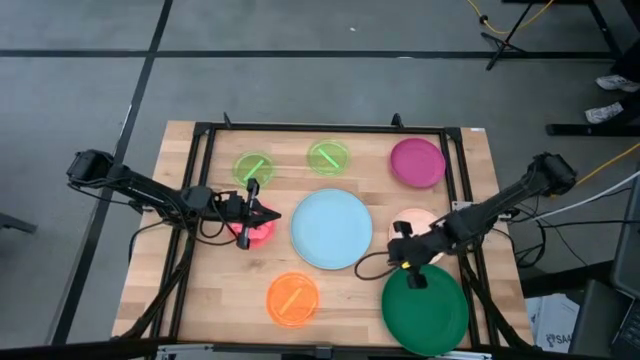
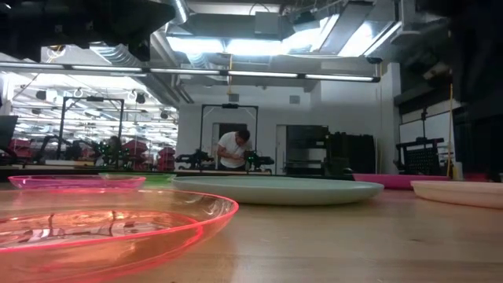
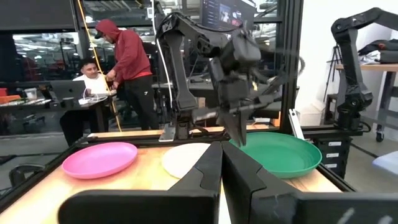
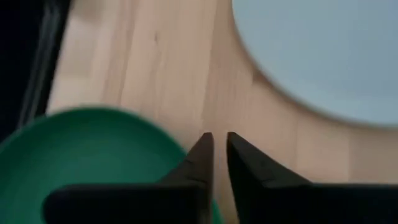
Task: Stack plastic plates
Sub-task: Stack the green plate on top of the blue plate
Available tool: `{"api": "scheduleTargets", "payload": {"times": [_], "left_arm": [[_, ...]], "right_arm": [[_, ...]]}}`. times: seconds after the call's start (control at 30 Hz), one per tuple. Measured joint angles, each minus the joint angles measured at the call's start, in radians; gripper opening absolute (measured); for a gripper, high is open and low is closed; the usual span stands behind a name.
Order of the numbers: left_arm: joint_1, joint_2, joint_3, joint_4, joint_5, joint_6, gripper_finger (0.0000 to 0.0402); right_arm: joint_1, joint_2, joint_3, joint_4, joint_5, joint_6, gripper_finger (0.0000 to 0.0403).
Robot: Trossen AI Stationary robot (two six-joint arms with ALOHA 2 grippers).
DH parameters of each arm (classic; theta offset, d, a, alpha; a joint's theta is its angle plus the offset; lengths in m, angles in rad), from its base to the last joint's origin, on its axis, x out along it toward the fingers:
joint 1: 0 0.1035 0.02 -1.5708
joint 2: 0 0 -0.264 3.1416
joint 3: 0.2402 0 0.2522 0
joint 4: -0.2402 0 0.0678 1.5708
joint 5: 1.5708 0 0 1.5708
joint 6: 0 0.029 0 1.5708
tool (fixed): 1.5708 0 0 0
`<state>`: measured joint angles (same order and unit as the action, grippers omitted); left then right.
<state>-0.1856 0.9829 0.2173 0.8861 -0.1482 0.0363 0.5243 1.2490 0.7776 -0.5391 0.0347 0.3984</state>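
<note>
In the high view the light blue plate lies flat mid-table. The magenta plate, two translucent green plates, the orange plate and the red-pink plate lie around it. The peach plate is partly under my right arm. My left gripper is shut and raised over the red-pink plate's far edge, pointing toward the table's right. My right gripper is slightly open and points down over the far left rim of the dark green plate. My right gripper stands over the dark green plate's rim from above, its tips over bare wood just past the rim. The fingers hide the place beneath them, so I cannot tell whether they touch the plate. The plate lies flat on the table.
A black frame runs around the wooden table top. Bare wood shows between the orange plate and the dark green plate. In the left wrist view two people are at a desk beyond the table, and another person shows in the low view.
</note>
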Motion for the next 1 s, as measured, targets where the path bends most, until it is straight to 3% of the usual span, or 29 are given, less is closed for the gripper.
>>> {"api": "scheduleTargets", "payload": {"times": [0.2, 0.4, 0.8, 1.0], "left_arm": [[0.0, 0.0, 0.0, -0.001, 0.0, 0.0, 0.0004], [0.0, 0.0, 0.0, -0.001, 0.0, -0.001, 0.0004], [0.0, 0.0, 0.0, -0.003, 0.0, -0.001, 0.0004], [0.0, 0.0, 0.0, -0.003, 0.0, -0.001, 0.0004]], "right_arm": [[0.0, 0.108, 0.0, -0.031, -0.104, 0.009, 0.0126], [0.0, 0.177, 0.0, -0.031, -0.099, -0.109, 0.016], [0.0, 0.269, -0.001, 0.01, -0.148, -0.132, 0.016], [-0.002, 0.276, -0.001, 0.042, -0.158, -0.145, 0.0107]]}}
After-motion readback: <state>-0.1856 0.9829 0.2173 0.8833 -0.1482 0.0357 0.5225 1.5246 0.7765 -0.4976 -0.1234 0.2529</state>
